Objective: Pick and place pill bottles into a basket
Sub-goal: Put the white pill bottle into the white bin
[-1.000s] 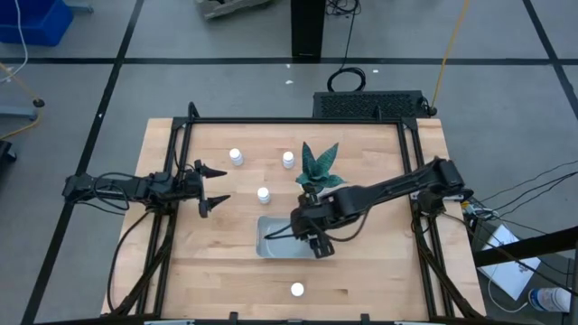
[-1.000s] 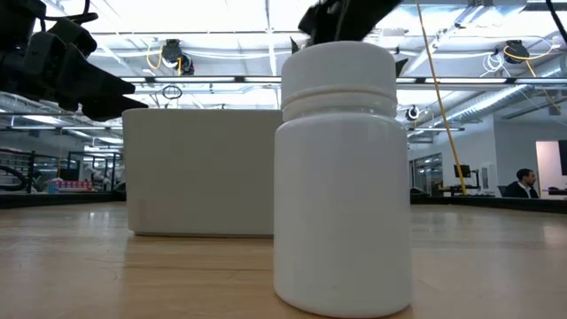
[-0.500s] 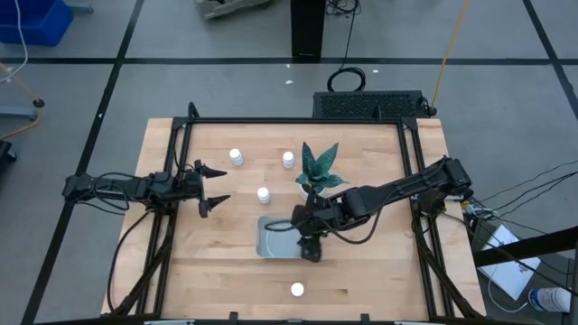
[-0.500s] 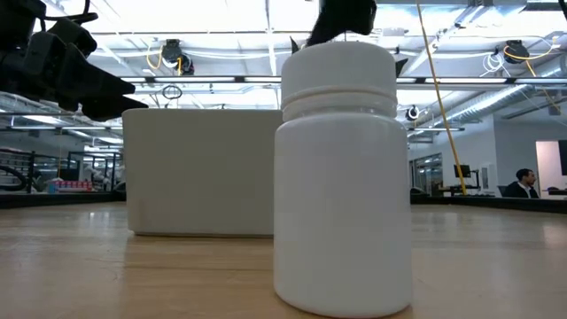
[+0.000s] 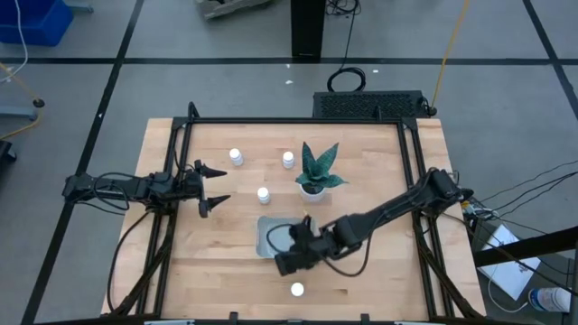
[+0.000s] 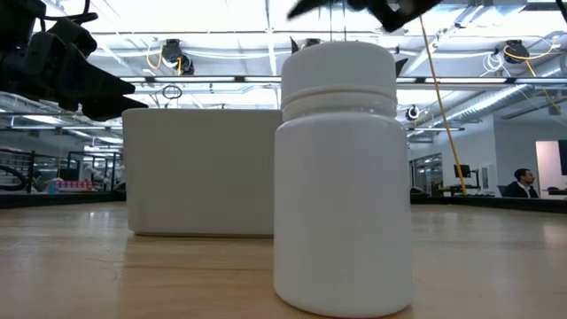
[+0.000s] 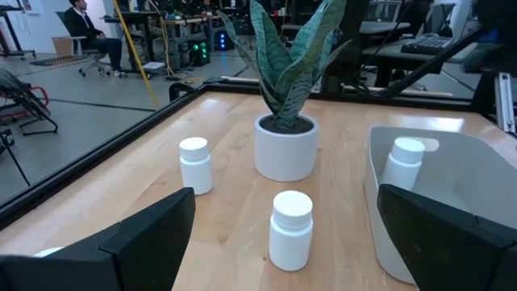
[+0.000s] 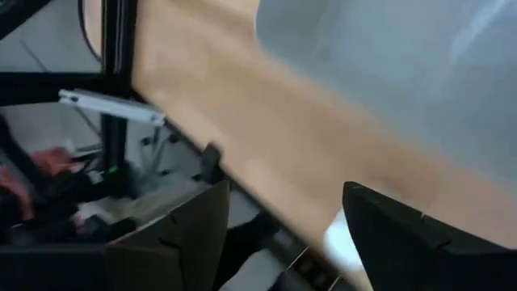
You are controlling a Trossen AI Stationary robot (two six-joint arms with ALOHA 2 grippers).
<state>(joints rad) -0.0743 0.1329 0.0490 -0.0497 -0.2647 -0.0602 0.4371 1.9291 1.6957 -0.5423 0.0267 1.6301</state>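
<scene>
The grey-blue basket (image 5: pixel 267 236) lies at the table's middle, and one white pill bottle (image 7: pixel 403 163) stands upright in it. Three bottles (image 5: pixel 236 156) (image 5: pixel 288 160) (image 5: pixel 264 193) stand on the wood beyond it. One more bottle (image 5: pixel 296 290) stands near the near edge and fills the low view (image 6: pixel 341 177). My right gripper (image 5: pixel 283 263) hangs open and empty over the basket's near rim, between the basket and that near bottle. My left gripper (image 5: pixel 215 185) waits open and empty at the table's left.
A potted plant (image 5: pixel 314 173) in a white pot stands just beyond the basket's far right corner. A black frame (image 5: pixel 289 121) runs round the table. Bare wood lies on the near left and on the right.
My right gripper has swung from above the basket's right part toward the table's near edge and left. It now stands past the basket's near rim, closer to the lone near bottle. The bottles and the basket have stayed where they were.
</scene>
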